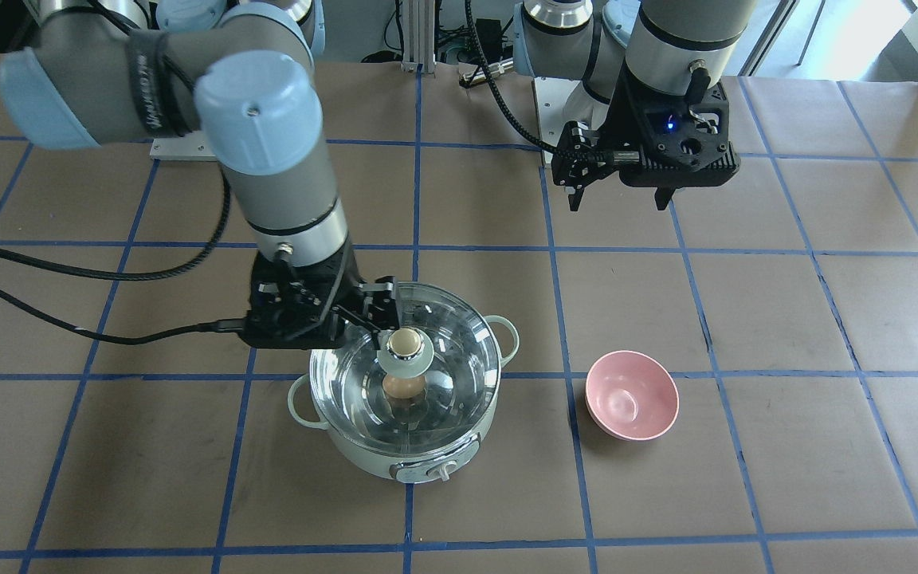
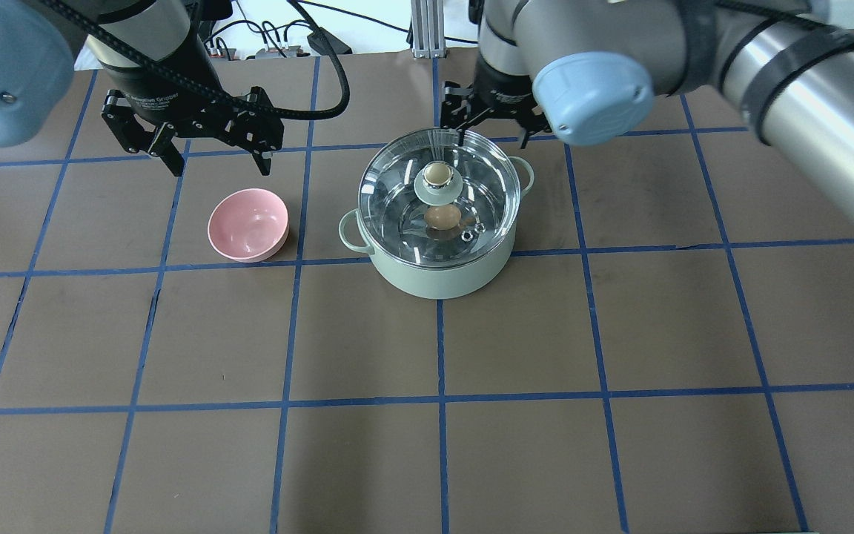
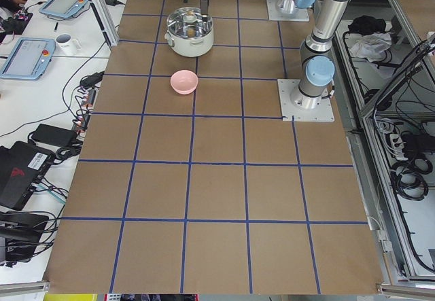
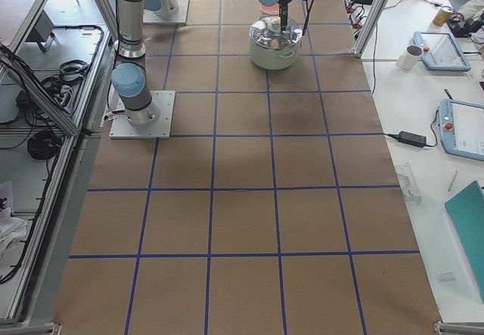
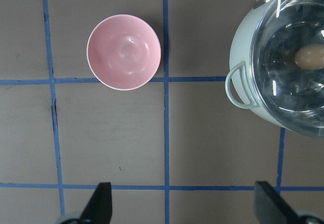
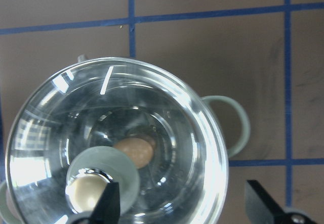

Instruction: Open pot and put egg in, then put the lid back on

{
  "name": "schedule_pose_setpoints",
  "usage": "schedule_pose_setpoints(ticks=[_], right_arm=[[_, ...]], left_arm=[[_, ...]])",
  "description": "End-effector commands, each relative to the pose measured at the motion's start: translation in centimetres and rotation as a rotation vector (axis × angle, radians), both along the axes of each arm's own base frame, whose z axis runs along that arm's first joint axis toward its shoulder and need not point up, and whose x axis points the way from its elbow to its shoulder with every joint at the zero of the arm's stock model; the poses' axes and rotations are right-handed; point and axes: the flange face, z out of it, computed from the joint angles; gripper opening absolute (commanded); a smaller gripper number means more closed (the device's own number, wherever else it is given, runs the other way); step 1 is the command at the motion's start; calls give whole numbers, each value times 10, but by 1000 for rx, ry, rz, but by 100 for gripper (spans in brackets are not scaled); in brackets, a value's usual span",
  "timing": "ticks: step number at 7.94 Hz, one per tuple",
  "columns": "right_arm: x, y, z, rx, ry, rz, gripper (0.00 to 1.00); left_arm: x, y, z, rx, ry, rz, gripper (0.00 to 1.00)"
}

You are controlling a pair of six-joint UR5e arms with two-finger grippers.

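Observation:
The mint-green pot stands at mid-table with the clear glass lid on it. The beige knob is at the lid's centre. The tan egg lies inside the pot and shows through the glass; it also shows in the front view and the right wrist view. My right gripper is open and empty over the lid's robot-side edge. In the right wrist view the knob is beside one fingertip. My left gripper is open and empty above the table.
An empty pink bowl sits on the table to the pot's left in the overhead view, just in front of my left gripper. The table is brown paper with a blue tape grid.

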Motion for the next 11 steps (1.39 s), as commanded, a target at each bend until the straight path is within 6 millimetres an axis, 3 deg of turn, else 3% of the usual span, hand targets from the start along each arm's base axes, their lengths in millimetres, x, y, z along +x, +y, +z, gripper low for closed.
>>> schedule_pose_setpoints(ticks=[1,2,3,7,9,11], right_arm=[[-117,7,59,23,48,94,100],[-152,21,85,21,85,97,100],[-177,32,97,13,95,64,100],[-169,65,121,32,87,33,100],[-141,69,119,28,85,65,100],[-141,69,118,29,85,79,100]], left_arm=[[0,0,0,0,0,0,100],[0,0,0,0,0,-1,100],[0,0,-1,2,0,-1,100],[0,0,-1,2,0,-1,100],[0,0,-1,2,0,-3,100],[0,0,-1,2,0,-3,100]])
